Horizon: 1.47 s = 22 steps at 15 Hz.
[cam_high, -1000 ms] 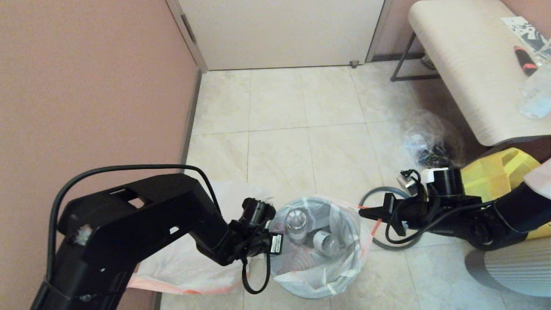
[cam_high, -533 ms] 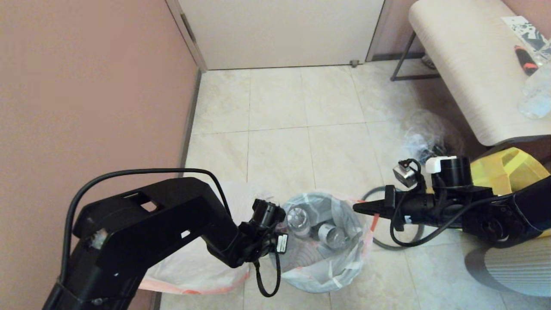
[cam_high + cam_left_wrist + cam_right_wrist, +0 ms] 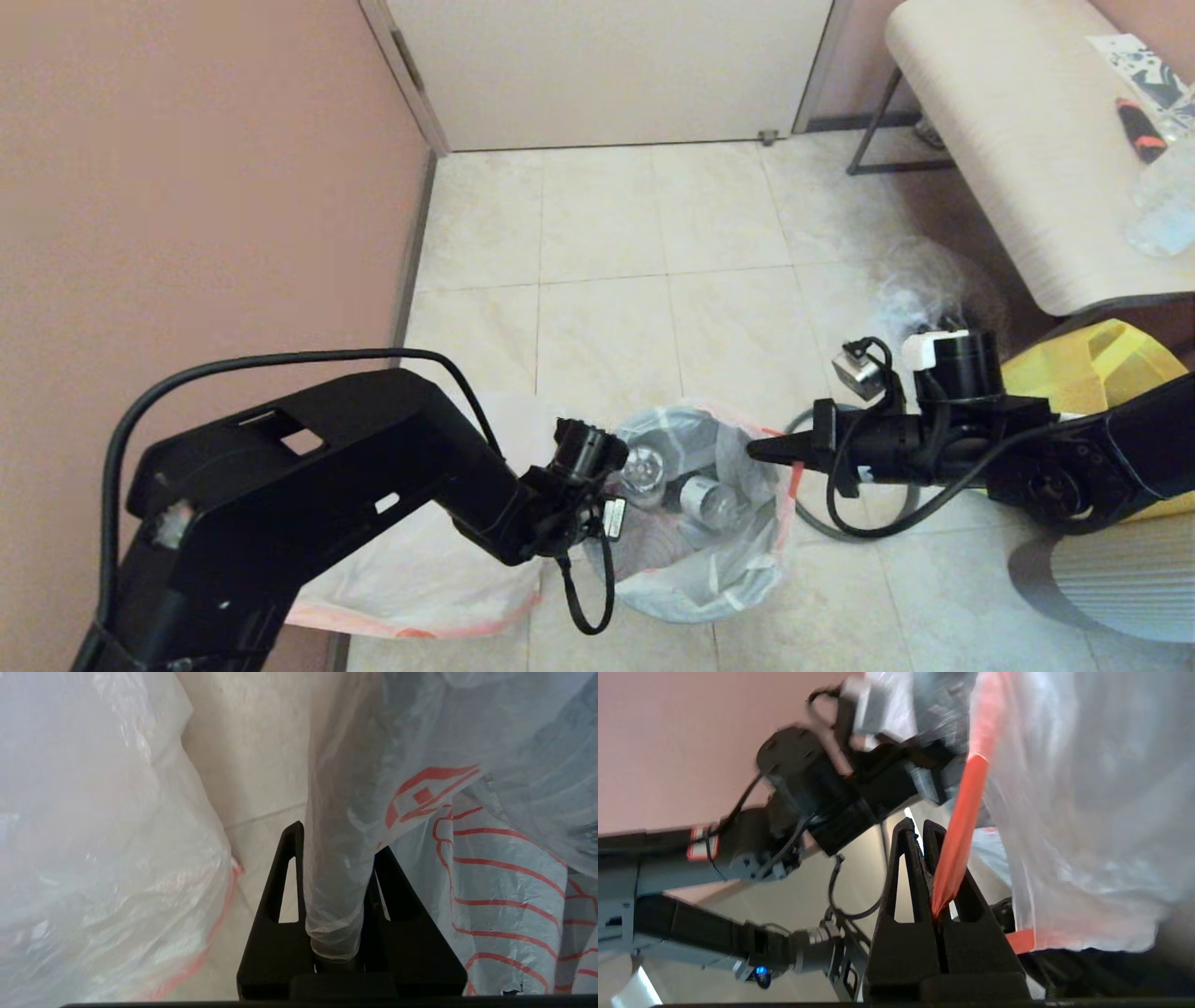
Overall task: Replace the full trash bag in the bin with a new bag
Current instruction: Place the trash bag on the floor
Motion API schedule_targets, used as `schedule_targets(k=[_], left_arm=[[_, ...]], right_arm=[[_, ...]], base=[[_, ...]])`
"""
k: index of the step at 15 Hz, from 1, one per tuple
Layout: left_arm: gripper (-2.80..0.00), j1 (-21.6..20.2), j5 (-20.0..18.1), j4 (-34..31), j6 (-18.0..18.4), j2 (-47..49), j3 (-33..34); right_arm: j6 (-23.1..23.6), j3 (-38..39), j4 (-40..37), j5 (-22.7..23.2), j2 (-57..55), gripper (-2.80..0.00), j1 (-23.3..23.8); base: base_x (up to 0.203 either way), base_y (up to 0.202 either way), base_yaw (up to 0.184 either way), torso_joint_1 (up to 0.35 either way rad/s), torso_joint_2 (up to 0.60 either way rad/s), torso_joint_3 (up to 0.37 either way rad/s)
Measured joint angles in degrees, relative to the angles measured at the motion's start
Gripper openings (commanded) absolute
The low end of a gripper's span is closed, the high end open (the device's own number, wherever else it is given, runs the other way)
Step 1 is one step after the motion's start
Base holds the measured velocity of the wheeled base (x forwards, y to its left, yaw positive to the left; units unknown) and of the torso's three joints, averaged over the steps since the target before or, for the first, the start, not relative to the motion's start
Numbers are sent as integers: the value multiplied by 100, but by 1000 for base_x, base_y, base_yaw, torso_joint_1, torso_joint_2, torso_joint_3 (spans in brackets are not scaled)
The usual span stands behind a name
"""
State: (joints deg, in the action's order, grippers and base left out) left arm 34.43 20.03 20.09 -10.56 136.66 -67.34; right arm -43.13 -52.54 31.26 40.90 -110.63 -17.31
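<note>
The left gripper (image 3: 334, 858), low in the centre of the head view, is pinched on a gathered fold of the full bag (image 3: 467, 812), the plastic bunched between its two black fingers (image 3: 280, 882). The right gripper (image 3: 931, 858) reaches in from the right of the head view (image 3: 761, 452) at the bag's opposite edge, its fingers pressed together on the orange-red drawstring (image 3: 966, 807). Between the two grippers, the full bag (image 3: 695, 551) sits bottom centre of the head view, mouth open, with clear bottles (image 3: 705, 499) showing inside and red print on its side. The bin cannot be made out beneath the plastic. The new bag (image 3: 420, 579) lies on the tiled floor (image 3: 607, 280) at lower left, touching the pink wall (image 3: 187, 187) and partly under the left arm. A grey ring (image 3: 822, 523) lies on the floor under the right arm. A yellow tote (image 3: 1092, 373) and a clear bag (image 3: 924, 289) stand at right, below a bench (image 3: 1008, 140).
</note>
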Motion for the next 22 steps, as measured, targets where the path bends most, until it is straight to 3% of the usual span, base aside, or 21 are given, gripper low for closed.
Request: schedule_targets(k=[3, 9, 12, 17, 22], left_arm=[[-280, 5, 9, -566, -13, 182, -417], [-280, -12, 122, -915, -29, 463, -972], [-280, -33, 213, -1188, -239, 496, -1137], [-280, -14, 227, -1192, -396, 296, -1053], [-280, 194, 84, -1171, -549, -577, -532]], right_arm=[[0, -68, -1, 9, -1, -280, -114], [-11, -115, -229, 37, 231, -280, -202], [-46, -148, -574, 50, 642, -280, -385], [-88, -413, -1026, 20, 978, -280, -597], [-207, -543, -1081, 13, 943, -280, -600]], base=[[0, 0, 0, 0, 0, 0], [0, 0, 0, 0, 0, 0], [0, 0, 0, 0, 0, 0], [0, 0, 0, 0, 0, 0], [0, 0, 0, 0, 0, 0]])
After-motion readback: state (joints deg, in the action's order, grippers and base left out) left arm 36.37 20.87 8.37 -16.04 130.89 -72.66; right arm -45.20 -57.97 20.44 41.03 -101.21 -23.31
